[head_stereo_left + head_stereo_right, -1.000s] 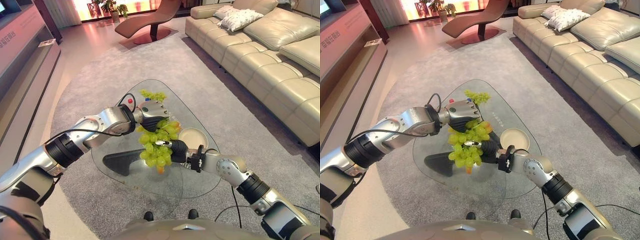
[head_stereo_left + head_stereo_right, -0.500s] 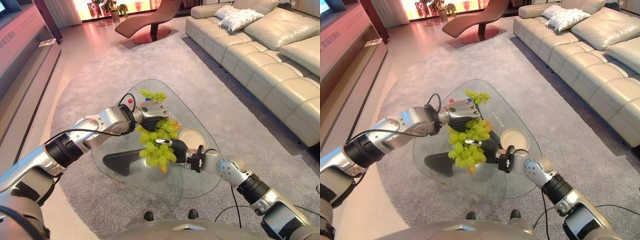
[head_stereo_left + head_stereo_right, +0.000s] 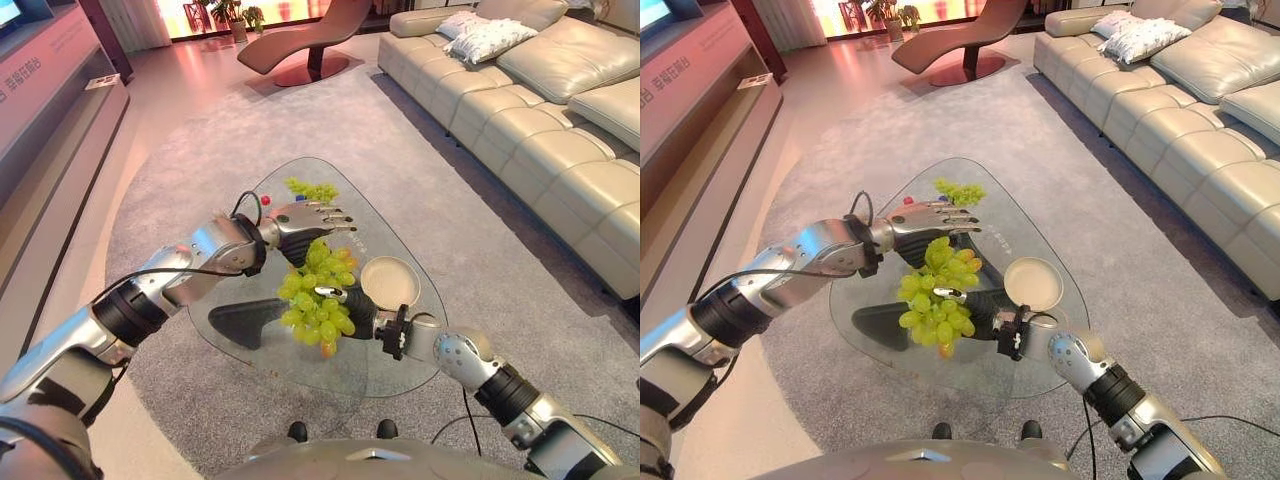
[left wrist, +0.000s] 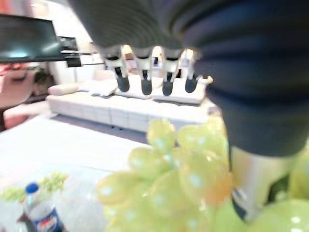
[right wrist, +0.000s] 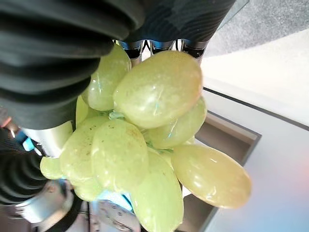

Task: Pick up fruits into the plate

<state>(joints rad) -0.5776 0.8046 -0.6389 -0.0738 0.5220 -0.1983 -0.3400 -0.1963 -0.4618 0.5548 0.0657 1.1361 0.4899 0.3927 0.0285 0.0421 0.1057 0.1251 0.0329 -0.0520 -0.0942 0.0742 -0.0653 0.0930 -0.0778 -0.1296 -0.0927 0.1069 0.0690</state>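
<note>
A big bunch of green grapes (image 3: 318, 295) hangs above the glass table (image 3: 400, 352), left of the round beige plate (image 3: 390, 281). My right hand (image 3: 358, 308) comes in from the right and is shut on the bunch; in the right wrist view the grapes (image 5: 145, 140) press against its palm. My left hand (image 3: 305, 216) hovers just above the bunch with straight fingers (image 4: 145, 79), open and holding nothing. A smaller grape bunch (image 3: 310, 189) lies at the table's far end.
A small bottle with a red cap (image 3: 265, 200) stands beside the smaller bunch. The table sits on a grey rug (image 3: 200, 140). A beige sofa (image 3: 540, 110) runs along the right, and a brown lounge chair (image 3: 300, 40) stands far behind.
My left hand has straightened its fingers and let go of the big bunch, which now hangs from my right hand alone. The camera has shifted slightly.
</note>
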